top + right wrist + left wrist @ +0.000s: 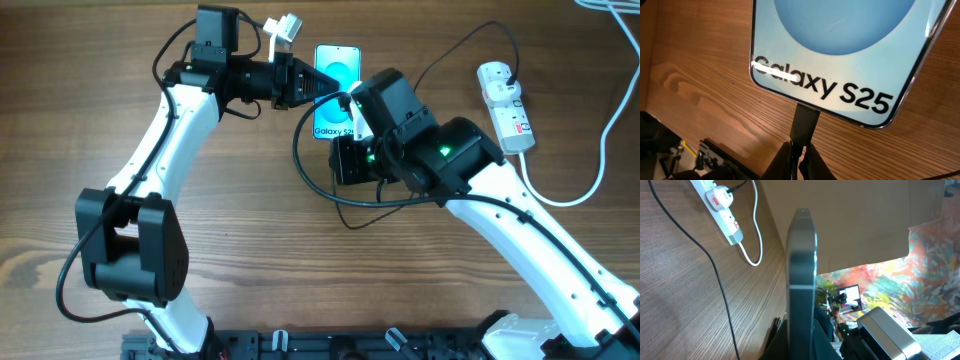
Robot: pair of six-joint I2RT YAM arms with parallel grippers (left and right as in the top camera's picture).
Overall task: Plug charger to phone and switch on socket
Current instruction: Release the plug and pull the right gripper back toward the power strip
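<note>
We see a brown wood-grain counter (250, 240) running under everything. A thick white cord (604, 150) loops across its right side and leaves at the top right edge. Along the near edge sits a black slotted rail (340, 345). In the left wrist view we make out a plain tan panel (865, 215) above a brightly coloured painted backdrop (890, 280), with a small lit monitor (851, 296) before it.

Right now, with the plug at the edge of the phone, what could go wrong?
1. The right gripper holds the charger plug at the bottom edge of the phone; if not square, pushing could twist the phone in the left gripper.
2. Its cable loops under the right arm and may snag on the way to the socket.
</note>
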